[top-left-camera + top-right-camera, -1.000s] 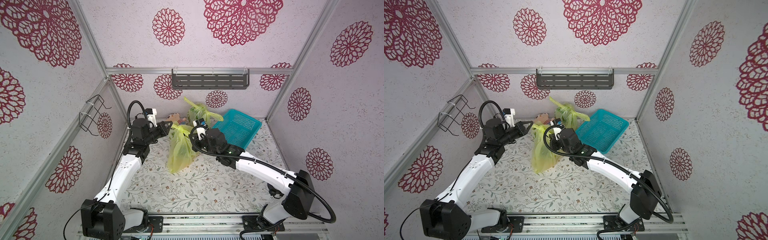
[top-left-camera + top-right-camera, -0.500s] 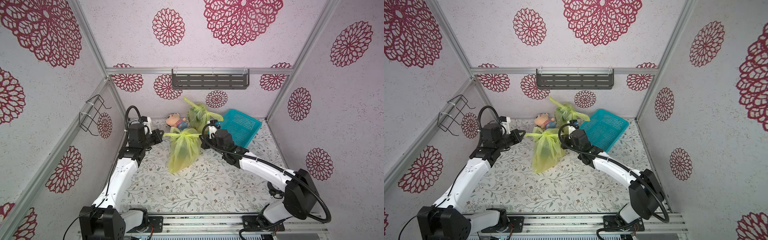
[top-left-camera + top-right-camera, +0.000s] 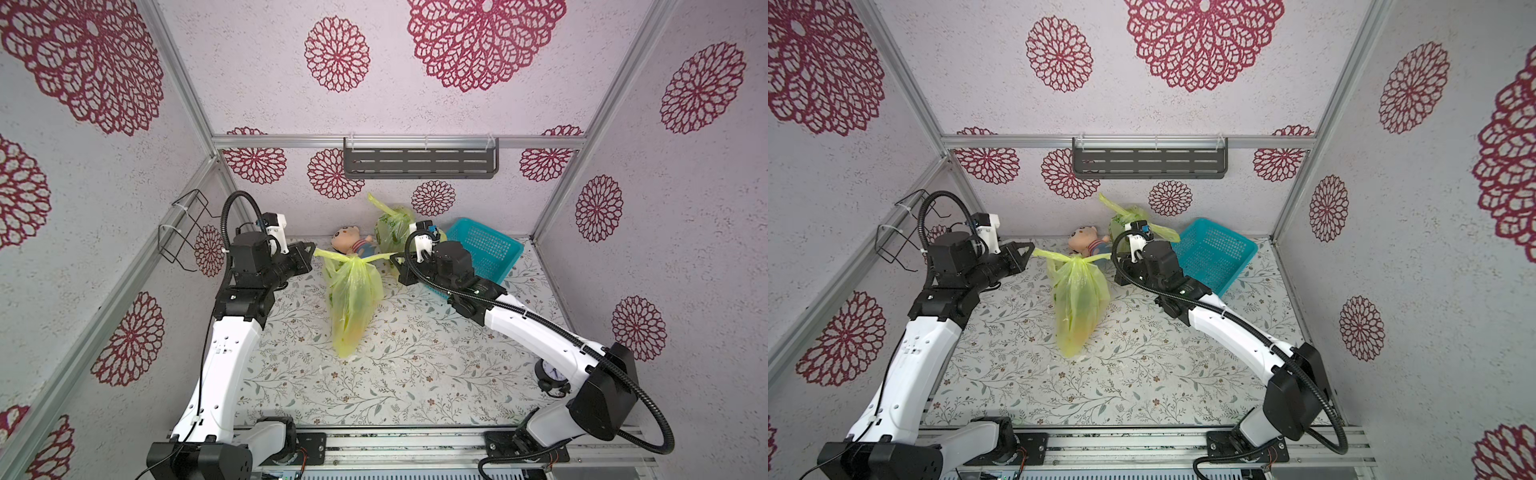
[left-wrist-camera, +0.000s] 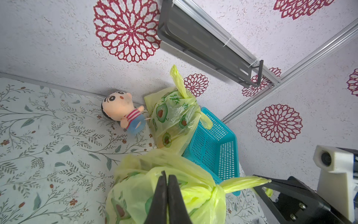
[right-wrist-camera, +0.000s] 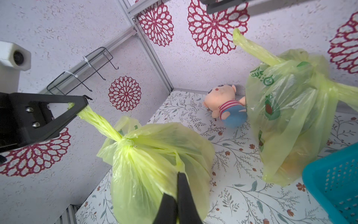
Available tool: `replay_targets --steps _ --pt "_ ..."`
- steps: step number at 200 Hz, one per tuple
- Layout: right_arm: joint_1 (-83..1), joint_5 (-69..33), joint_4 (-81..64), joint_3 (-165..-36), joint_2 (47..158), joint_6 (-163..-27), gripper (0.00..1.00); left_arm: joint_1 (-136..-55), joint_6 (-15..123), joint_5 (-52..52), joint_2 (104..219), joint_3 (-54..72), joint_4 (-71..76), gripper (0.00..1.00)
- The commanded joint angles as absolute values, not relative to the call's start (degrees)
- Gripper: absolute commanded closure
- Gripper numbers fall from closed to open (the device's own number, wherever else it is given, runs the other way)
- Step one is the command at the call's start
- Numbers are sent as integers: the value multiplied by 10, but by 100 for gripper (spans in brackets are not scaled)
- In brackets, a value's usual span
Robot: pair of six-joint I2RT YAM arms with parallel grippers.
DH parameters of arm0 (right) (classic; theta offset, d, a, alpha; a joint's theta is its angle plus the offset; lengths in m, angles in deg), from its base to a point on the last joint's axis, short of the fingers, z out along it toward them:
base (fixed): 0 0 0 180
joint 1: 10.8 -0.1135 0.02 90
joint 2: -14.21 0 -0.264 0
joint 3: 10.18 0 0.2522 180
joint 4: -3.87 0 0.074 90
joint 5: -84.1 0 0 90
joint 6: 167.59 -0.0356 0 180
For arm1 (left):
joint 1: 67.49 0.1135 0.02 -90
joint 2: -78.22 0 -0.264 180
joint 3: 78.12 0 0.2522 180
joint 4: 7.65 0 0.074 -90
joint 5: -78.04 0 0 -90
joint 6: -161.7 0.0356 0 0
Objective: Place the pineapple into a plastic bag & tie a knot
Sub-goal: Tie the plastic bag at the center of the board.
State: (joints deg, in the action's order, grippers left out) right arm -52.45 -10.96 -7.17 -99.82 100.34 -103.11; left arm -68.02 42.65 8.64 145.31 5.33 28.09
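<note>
A yellow-green plastic bag (image 3: 353, 299) (image 3: 1077, 299) hangs upright between my two grippers, its bottom tip down at the floral table. The pineapple shows only as dim green and orange shapes (image 3: 1077, 328) through the plastic. The bag's two handles are tied in a knot (image 3: 353, 261) (image 5: 126, 142) at its top. My left gripper (image 3: 311, 249) (image 4: 167, 175) is shut on the left handle end (image 5: 96, 120). My right gripper (image 3: 395, 259) (image 5: 180, 174) is shut on the right handle end (image 4: 244, 183). Both handle ends are stretched out taut sideways from the knot.
A second tied yellow-green bag (image 3: 392, 226) leans at the back wall beside a plush doll (image 3: 349, 245). A teal basket (image 3: 484, 253) is tilted at the back right. A small clock (image 3: 550, 374) sits by the right arm's base. A wire rack (image 3: 183, 232) hangs on the left wall.
Both grippers have moved apart from above the bag, left going left and right going right. The handle ends have drawn out straight and the knot has pulled tight.
</note>
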Motion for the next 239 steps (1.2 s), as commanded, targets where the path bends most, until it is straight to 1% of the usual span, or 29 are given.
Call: replay_targets --steps 1,16,30,59,88,118,150,179,206,239 --pt "-482 -63 -61 -1011 984 -1037 100 -647 418 30 1430 21 232 100" --pt "-480 -64 -66 -996 991 -1042 100 -647 409 25 1425 -16 229 100" --pt "-474 -54 -68 -972 994 -1051 100 -646 409 0 1417 -49 245 100" --pt "-455 0 -74 -902 996 -1085 100 -635 405 -80 1380 -133 267 100" --pt "-437 55 -114 -876 996 -1105 100 -601 387 -93 1347 -179 273 100" --pt "-431 56 -109 -911 984 -1088 100 -585 395 -85 1338 -145 272 100" --pt "-429 107 -121 -961 958 -1056 100 -570 417 -94 1367 -39 305 100" --pt "-422 67 -123 -995 970 -1039 100 -566 432 -59 1401 24 308 100" --pt "-413 30 -115 -999 995 -1040 100 -567 429 -27 1423 22 277 100" --pt "-390 -7 -102 -983 1021 -1041 100 -566 421 0 1441 -14 242 100"
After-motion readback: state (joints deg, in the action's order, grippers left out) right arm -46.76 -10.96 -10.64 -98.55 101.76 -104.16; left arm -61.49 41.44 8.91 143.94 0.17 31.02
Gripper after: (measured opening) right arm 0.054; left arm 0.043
